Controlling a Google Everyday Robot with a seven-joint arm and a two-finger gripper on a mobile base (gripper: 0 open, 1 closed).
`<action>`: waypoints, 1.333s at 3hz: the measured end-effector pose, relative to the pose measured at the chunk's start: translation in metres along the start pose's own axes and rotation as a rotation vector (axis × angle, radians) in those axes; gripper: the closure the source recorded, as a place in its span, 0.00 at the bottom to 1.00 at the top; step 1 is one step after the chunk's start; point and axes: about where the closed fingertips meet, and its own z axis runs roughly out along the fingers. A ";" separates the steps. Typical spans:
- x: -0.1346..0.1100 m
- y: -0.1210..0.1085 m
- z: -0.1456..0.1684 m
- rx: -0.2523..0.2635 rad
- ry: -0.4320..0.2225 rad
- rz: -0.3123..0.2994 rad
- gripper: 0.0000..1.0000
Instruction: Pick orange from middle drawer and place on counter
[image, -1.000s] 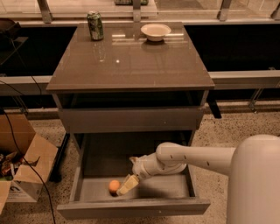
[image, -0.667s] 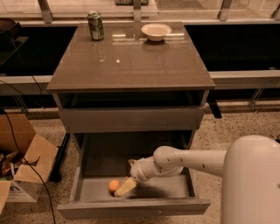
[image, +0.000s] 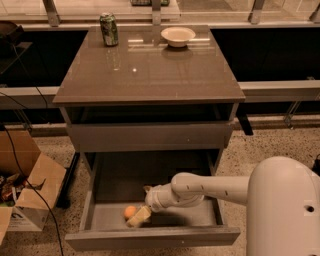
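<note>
Since the earlier frames, the tool has shifted along the floor of the open middle drawer toward the orange and now appears to touch it. The orange lies immediately beyond the tool tip, toward the picture's left edge, near the drawer front. Tool opening and hold: wide open, nothing held yet; whether it is starting to close, cannot tell.
</note>
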 end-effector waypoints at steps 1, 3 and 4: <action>0.000 0.006 0.010 -0.003 -0.012 0.015 0.19; 0.006 0.021 0.009 0.003 -0.017 0.044 0.65; -0.002 0.023 0.003 0.009 -0.055 0.055 0.96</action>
